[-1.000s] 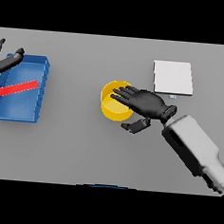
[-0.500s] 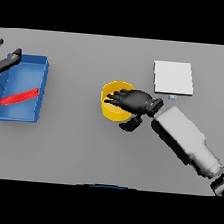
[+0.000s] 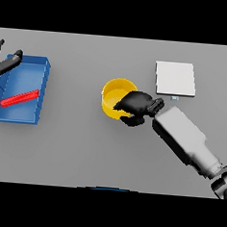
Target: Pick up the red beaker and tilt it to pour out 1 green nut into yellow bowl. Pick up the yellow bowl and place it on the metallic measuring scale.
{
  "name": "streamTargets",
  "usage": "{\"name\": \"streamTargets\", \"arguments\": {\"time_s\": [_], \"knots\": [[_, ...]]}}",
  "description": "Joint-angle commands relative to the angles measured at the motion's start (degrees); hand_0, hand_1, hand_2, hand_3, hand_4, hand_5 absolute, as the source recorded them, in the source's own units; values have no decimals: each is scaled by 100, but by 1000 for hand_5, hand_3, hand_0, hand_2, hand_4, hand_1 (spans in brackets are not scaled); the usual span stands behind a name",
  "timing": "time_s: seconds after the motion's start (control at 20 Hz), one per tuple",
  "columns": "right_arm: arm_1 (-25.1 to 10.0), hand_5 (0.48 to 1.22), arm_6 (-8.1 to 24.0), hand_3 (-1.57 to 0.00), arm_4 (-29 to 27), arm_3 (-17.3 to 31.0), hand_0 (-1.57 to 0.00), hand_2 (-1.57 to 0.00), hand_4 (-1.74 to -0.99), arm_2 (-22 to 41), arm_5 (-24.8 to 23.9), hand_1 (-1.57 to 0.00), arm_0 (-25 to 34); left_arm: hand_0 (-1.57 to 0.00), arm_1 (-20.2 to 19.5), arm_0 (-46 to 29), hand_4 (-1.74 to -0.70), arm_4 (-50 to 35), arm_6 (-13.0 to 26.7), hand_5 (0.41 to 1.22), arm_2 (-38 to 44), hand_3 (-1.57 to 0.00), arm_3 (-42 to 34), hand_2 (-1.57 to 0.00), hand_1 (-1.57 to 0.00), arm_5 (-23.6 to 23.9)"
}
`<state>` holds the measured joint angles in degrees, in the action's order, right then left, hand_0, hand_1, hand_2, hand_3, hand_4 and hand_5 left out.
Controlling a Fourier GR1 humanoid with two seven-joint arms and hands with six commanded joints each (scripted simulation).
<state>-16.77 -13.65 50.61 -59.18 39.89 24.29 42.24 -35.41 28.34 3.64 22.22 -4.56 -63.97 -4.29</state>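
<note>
Bowl [image 3: 114, 94] round, yellow | right hand [image 3: 135, 105] curled on rim

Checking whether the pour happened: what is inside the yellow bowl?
The visible part of the yellow bowl shows only bare yellow, no green nut. The right hand grips its right rim, fingers curled inside, covering that part.
</note>
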Motion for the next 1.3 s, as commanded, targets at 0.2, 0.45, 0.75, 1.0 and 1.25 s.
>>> {"name": "streamTargets", "arguments": {"time_s": [0.2, 0.45, 0.75, 1.0, 1.25], "knots": [[-74, 1152, -53, -1027, -100, -128, -1278, -1187, -1637, -14, 176, -1266, -7, 1, -7, 95, -784, 40, 81, 712, -15, 1, 55, 1, 1, -1], [-116, 1198, 94, -1185, -217, -265, -1475, -1353, -1707, -12, 417, -1471, 34, 1, 27, 82, -786, -13, 50, 707, -20, 1, 18, 1, 1, -43], [-451, 1215, 284, -1160, -444, -780, -1546, -1459, -1732, -264, 715, -1545, 111, 1, -20, 49, -771, 59, 21, 707, -43, 1, 32, 1, 1, -21], [-663, 1219, 718, -1199, -491, -1244, -1563, -1447, -1738, -425, 889, -1562, 86, 1, -7, 147, -788, -76, -13, 702, 48, 1, 103, 1, 1, -97], [-961, 1220, 978, -1177, -608, -1587, -1530, -1518, -1740, -702, 994, -1568, 2, 1, 41, 106, -806, -86, 10, 703, 33, 1, 43, 1, 1, -51]]}}
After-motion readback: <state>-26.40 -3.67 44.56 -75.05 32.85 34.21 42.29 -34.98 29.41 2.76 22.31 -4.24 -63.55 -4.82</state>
